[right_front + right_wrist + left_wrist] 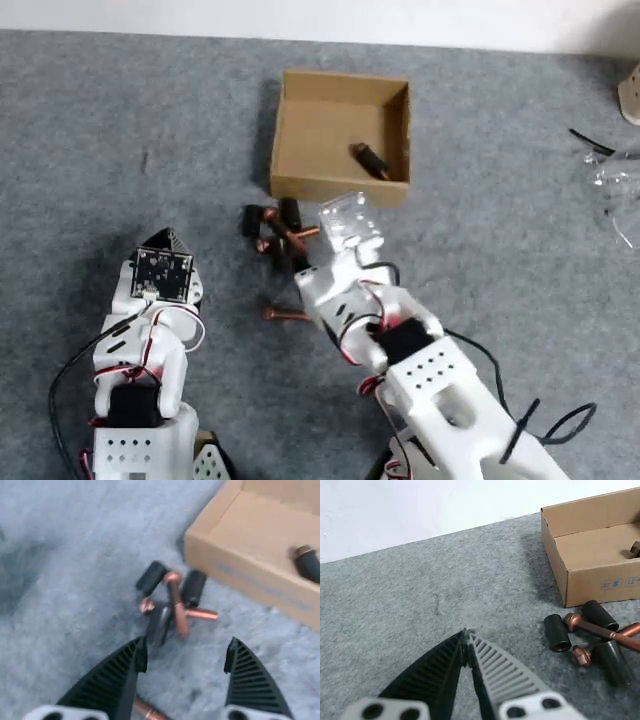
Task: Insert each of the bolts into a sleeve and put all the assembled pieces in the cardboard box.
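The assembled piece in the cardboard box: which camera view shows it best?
The high view: the assembled piece lies whole on the floor of the cardboard box. In the left wrist view its copper end peeks in at the picture's edge; in the right wrist view it is partly cut off.

Left tool (467,633) closed; right tool (186,649) part open, apparently low

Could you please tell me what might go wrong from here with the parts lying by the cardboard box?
1. The bolts and sleeves lie crossed in one heap, so the open right gripper above could pinch two or scatter them.
2. The heap sits close to the cardboard box, which a finger might nudge.
3. A lone bolt beside that arm could get rolled away.
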{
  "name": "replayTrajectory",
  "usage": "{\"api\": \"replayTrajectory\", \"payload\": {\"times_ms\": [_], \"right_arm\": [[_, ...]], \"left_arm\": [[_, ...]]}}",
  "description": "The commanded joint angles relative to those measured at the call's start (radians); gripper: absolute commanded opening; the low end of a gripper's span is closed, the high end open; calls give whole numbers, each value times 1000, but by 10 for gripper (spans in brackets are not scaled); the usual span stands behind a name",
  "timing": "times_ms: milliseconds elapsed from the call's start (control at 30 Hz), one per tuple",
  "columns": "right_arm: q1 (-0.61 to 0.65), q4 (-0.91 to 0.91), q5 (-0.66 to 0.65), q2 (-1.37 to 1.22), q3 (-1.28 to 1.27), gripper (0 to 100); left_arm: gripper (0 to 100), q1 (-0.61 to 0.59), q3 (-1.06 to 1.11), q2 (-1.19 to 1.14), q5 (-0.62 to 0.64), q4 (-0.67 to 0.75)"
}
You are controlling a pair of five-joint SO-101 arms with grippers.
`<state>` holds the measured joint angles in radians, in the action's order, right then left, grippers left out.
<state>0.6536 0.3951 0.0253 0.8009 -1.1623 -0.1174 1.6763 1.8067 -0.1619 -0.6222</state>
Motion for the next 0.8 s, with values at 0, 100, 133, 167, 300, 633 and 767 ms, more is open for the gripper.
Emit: {"api": "replayTrajectory", "payload": {"times_ms": [0,100,133,167,300,633,767], "right_arm": [[61,10,9,-104,84,224],[70,10,9,-252,173,224],[68,16,9,-302,208,224],[68,31,9,-349,249,224],[82,79,17,-522,414,224],[96,79,17,-831,619,224],[85,79,17,-897,657,224]], "left_arm": [[10,-12,21,4,5,23],[10,-12,21,4,5,23],[10,-12,21,4,5,23],[10,-12,21,4,5,23],[10,-12,21,4,5,23],[10,-12,21,4,5,25],[10,-12,21,4,5,25]]}}
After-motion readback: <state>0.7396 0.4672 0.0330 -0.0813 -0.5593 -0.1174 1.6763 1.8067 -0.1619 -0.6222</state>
